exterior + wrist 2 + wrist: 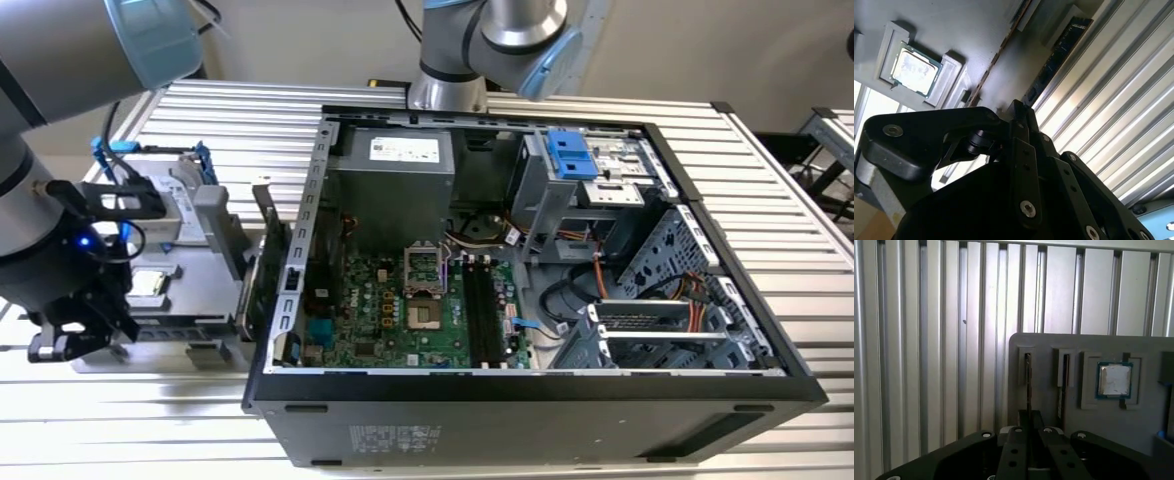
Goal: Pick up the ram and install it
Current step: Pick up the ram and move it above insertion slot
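In the exterior view the gripper is seen low over the grey tray on the desk, beside the open computer case. In the second wrist view the ram is shown standing on edge in a tray slot. In the first wrist view the fingers appear pinched on its thin edge; it is judged light, stiff, fragile, best held by its bare edges.

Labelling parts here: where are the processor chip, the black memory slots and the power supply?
Processor chip [1114,380]: first wrist view, silver lid's centre.
Black memory slots [482,310]: exterior view, mid-length.
Power supply [387,200]: exterior view, grey side face.
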Available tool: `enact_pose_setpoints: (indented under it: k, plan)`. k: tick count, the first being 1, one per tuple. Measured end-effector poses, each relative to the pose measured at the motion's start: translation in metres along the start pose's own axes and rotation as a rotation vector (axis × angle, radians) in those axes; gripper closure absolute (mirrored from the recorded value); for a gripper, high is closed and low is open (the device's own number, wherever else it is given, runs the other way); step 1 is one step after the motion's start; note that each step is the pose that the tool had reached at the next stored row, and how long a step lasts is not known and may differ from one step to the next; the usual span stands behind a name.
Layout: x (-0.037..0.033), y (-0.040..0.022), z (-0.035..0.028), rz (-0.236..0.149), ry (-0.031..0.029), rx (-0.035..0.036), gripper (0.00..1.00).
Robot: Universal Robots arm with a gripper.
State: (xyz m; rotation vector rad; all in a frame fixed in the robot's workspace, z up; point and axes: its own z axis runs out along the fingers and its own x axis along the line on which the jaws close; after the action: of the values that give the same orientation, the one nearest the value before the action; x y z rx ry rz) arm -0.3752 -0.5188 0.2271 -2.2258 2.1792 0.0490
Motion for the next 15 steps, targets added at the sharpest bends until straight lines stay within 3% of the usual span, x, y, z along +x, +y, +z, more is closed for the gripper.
enact_pose_setpoints:
  k: [15]
  plan:
    - [-0.0005,0.0,-0.0127,0.0,-0.0001,0.0001,1.0]
